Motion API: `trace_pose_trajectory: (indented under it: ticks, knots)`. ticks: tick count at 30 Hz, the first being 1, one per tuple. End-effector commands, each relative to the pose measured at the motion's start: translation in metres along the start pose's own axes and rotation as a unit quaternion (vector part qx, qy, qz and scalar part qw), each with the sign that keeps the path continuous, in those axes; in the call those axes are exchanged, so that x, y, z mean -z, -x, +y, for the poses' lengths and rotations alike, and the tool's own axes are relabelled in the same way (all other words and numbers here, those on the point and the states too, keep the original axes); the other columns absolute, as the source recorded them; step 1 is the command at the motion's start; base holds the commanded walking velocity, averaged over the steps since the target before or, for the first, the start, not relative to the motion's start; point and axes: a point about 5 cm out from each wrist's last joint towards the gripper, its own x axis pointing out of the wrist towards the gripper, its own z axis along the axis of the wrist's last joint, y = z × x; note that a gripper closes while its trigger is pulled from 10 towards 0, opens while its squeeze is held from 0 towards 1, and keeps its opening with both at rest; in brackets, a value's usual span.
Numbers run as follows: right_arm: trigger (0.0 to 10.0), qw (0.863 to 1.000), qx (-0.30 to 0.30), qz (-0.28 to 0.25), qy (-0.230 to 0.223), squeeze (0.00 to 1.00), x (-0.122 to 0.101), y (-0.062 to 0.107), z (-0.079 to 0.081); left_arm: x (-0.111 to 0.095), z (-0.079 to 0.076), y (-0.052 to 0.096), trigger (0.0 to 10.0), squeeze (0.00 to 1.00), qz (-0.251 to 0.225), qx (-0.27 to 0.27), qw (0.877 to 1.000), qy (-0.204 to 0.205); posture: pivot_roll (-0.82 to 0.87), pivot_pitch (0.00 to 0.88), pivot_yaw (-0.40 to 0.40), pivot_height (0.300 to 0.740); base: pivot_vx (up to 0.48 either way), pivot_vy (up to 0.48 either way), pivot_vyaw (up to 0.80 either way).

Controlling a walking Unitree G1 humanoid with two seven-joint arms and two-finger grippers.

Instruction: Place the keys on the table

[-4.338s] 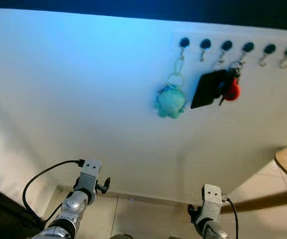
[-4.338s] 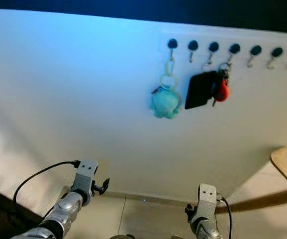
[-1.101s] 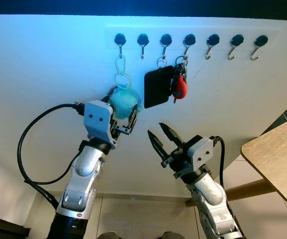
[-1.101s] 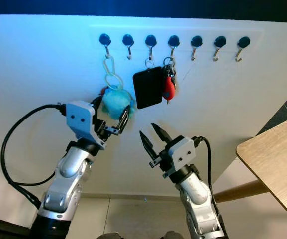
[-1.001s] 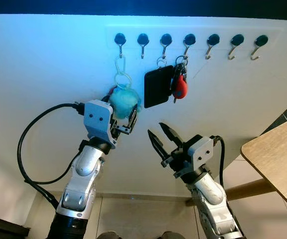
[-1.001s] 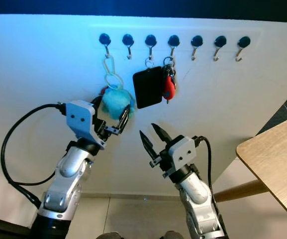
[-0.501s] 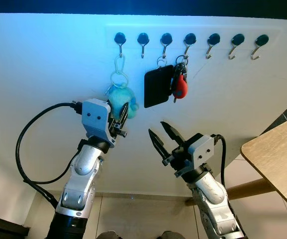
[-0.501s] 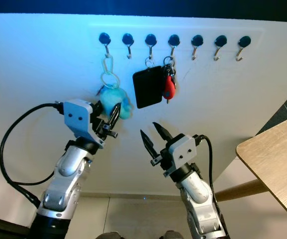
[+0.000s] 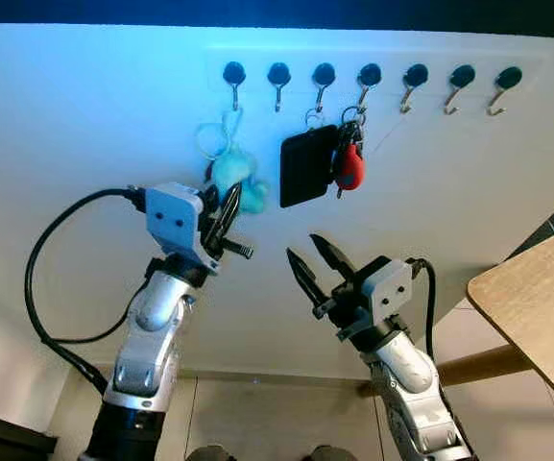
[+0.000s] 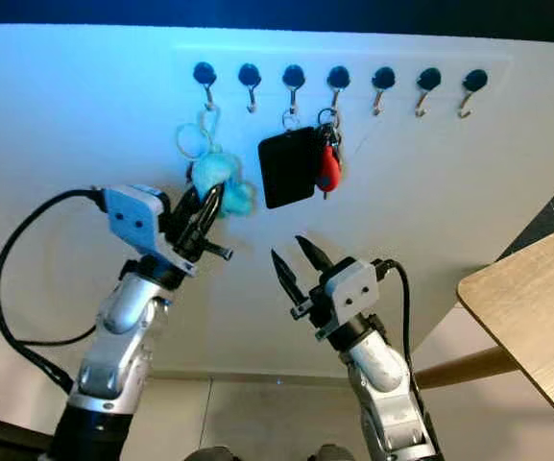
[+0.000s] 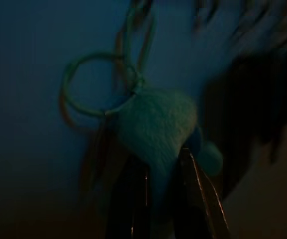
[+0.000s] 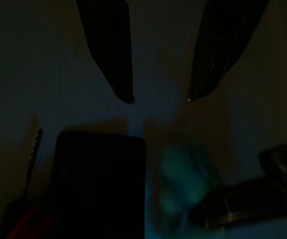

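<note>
A teal plush keychain (image 9: 233,178) with a pale green ring (image 9: 211,139) hangs at the white wall under the leftmost hook (image 9: 233,75). My left gripper (image 9: 230,192) is shut on the plush from below, and the ring leans left of the hook; whether it is still hooked I cannot tell. The left wrist view shows the plush (image 11: 158,124) pinched between my fingers (image 11: 133,199), with the ring (image 11: 96,82) above it. My right gripper (image 9: 303,248) is open, raised below a black card holder (image 9: 307,165) and a red key fob (image 9: 350,171), touching neither.
A row of several black hooks (image 9: 411,77) runs along the wall. A wooden table (image 9: 536,307) juts in at the right, its leg (image 9: 488,365) slanting to the tiled floor (image 9: 257,418). The right wrist view is dark, showing the card holder (image 12: 101,184).
My left gripper has closed on the teal plush and drawn it up and to the left. The ring has swung left of its hook. The right arm has risen toward the hooks.
</note>
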Motion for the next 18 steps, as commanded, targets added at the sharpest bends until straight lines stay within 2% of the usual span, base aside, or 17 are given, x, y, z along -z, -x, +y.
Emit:
trace_pose_trajectory:
  ticks: [1, 4, 14, 18]
  knots:
    - [10.0, 1.000, -0.001, -0.004, -0.003, 0.00, -0.003, -0.002, 0.001, -0.006, 0.000, 0.002, 0.0, 0.00, -0.019, 0.021, 1.000, -0.003, 0.03, 0.088, 0.007, 0.740, 0.000, 0.000, 0.00]
    - [10.0, 1.000, -0.003, 0.000, -0.002, 0.00, -0.002, -0.001, 0.002, -0.014, 0.001, 0.005, 0.0, 0.00, -0.050, 0.049, 0.997, -0.022, 0.03, 0.090, 0.006, 0.740, 0.000, 0.000, 0.00]
    - [10.0, 1.000, -0.003, 0.001, -0.004, 0.00, -0.001, -0.001, 0.003, -0.017, -0.002, 0.008, 0.0, 0.00, -0.062, 0.081, 0.995, -0.023, 0.03, 0.091, 0.006, 0.740, 0.000, 0.000, 0.00]
    - [10.0, 1.000, -0.002, 0.001, -0.003, 0.00, -0.001, -0.001, 0.003, -0.022, 0.003, 0.006, 0.0, 0.00, -0.078, 0.078, 0.993, -0.030, 0.03, 0.091, 0.006, 0.740, 0.000, 0.000, 0.00]
